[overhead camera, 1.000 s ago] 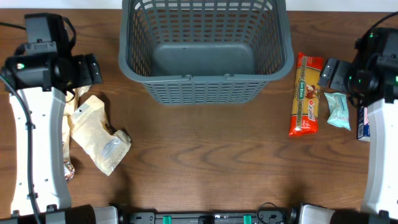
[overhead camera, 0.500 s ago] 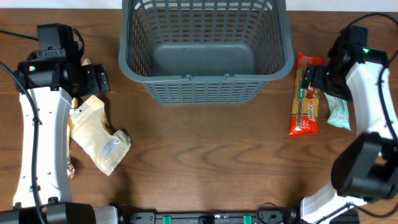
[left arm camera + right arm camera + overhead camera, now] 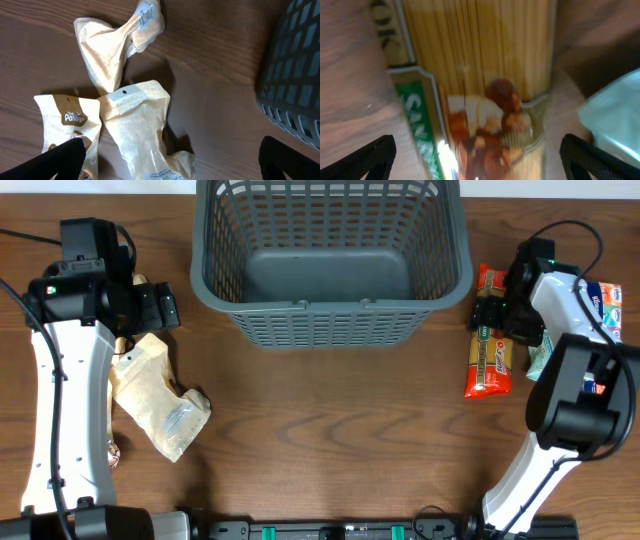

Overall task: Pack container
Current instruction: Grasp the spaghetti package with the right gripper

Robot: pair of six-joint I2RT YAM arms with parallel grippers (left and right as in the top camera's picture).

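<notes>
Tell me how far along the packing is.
Nothing is done yet: the basket holds nothing. In hand: the right jaws stand open over the pasta pack, not closed on it; the left jaws stand open above the beige pouches. Left: the pasta, the pouches and the teal packet all lie on the table outside the basket.

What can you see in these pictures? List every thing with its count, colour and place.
large dark grey slotted plastic basket: one, grey, top centre.
long plastic spaghetti packet: one, red-orange, right of the basket.
crumpled paper pouches: three, beige, left of the basket.
soft wrapper: one, pale teal, beside the spaghetti packet.
printed packet: one, blue and white, far right edge.
wooden table: one, brown, under everything.
left gripper: one, black, open above the pouches.
right gripper: one, black, open over the spaghetti packet.
</notes>
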